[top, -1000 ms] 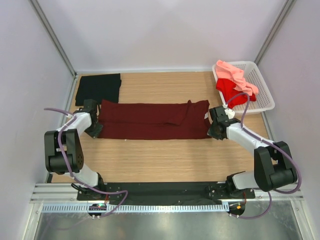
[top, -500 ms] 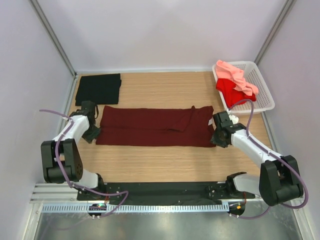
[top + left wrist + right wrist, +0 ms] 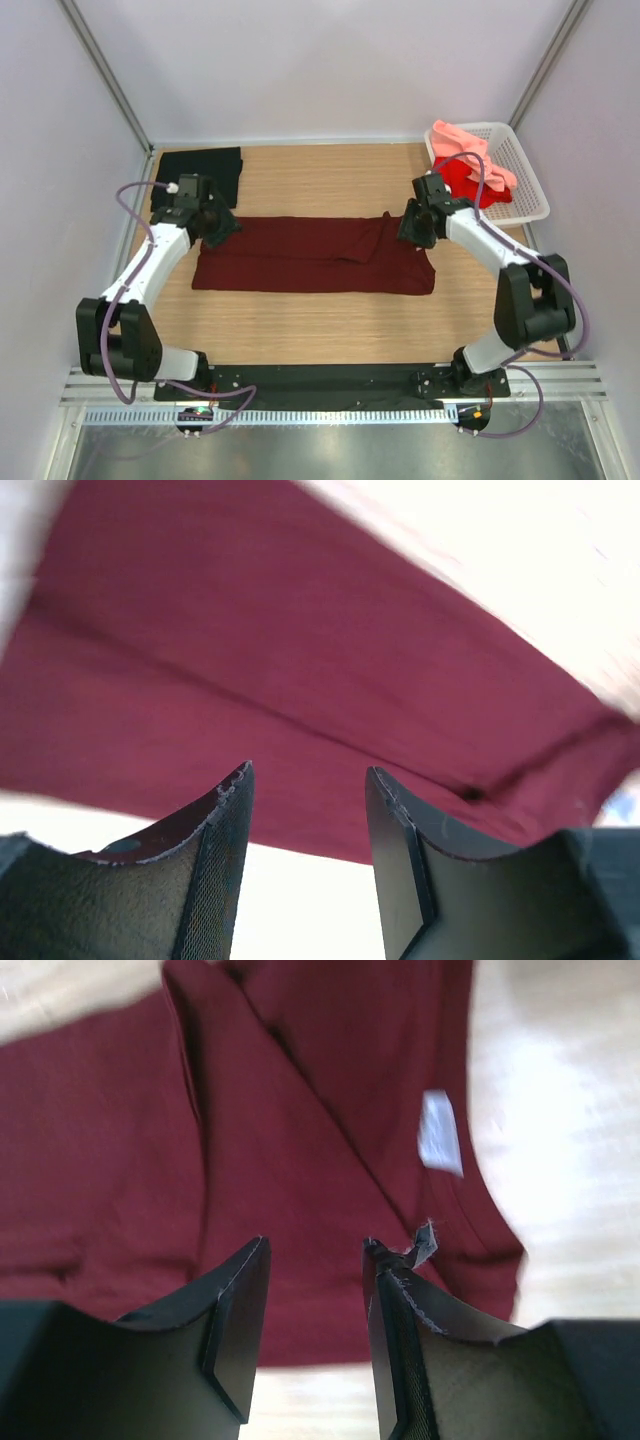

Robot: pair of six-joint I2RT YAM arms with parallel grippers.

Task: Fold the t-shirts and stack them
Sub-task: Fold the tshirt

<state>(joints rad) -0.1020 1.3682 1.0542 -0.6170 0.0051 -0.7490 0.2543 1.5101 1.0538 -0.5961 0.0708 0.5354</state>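
Left tool [image 3: 307, 770] and right tool [image 3: 315, 1243] gape empty above the maroon t-shirt [image 3: 310, 256], flat on the wooden desk [image 3: 320, 320], white walls [image 3: 300, 70] around.

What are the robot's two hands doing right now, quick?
Left gripper: open, empty, over the maroon t-shirt.
Right gripper: open, empty, over the same shirt.

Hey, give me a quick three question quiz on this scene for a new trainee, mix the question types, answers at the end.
1. True or false: the right gripper is shut on the maroon t-shirt.
2. Fill in: beside the salmon pink t-shirt, the white basket holds a ____ t-shirt.
3. Where is the black t-shirt? A) in the white basket B) folded at the table's far left corner C) under the maroon t-shirt
Key: 1 false, its jaws are open above the cloth. 2 the bright red t-shirt. 3 B.
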